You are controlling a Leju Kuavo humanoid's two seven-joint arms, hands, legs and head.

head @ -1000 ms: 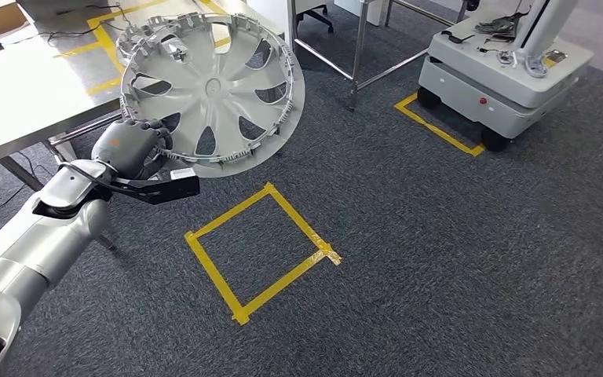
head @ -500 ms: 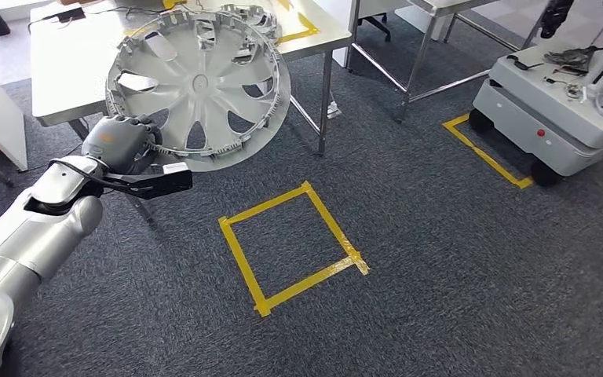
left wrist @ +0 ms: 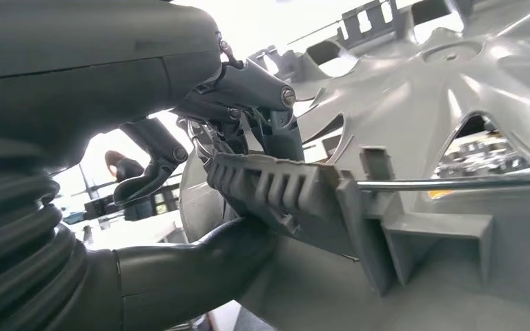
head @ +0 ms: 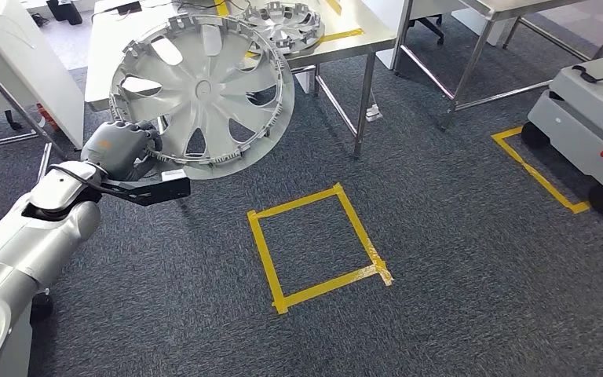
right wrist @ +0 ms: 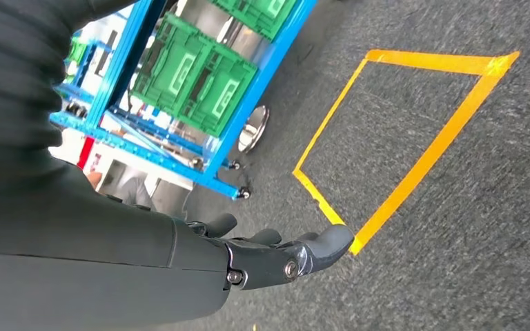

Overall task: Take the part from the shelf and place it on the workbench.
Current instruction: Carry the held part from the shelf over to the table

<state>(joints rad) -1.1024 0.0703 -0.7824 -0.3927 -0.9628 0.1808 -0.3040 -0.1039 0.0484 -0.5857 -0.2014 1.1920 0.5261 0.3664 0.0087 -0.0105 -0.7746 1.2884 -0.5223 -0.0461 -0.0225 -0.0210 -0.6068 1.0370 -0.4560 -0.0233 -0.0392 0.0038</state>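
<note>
My left hand (head: 122, 149) grips the lower rim of a silver wheel cover (head: 202, 90), holding it up and tilted in front of the workbench (head: 108, 47). Close up, the fingers (left wrist: 248, 89) clamp the ribbed rim of the wheel cover (left wrist: 442, 89). A second wheel cover (head: 286, 23) lies flat on the workbench near its front corner. My right hand (right wrist: 276, 255) hangs over the carpet with its fingers apart and nothing in it.
A yellow tape square (head: 318, 247) marks the carpet ahead. A wheeled grey cart (head: 589, 118) stands at the right beside another tape mark. More steel tables (head: 471, 47) stand behind. A blue shelf with green crates (right wrist: 207, 76) shows in the right wrist view.
The whole view has swung left, so the floor square, the cart and the workbench slid right. My left hand keeps the wheel cover in the same hold.
</note>
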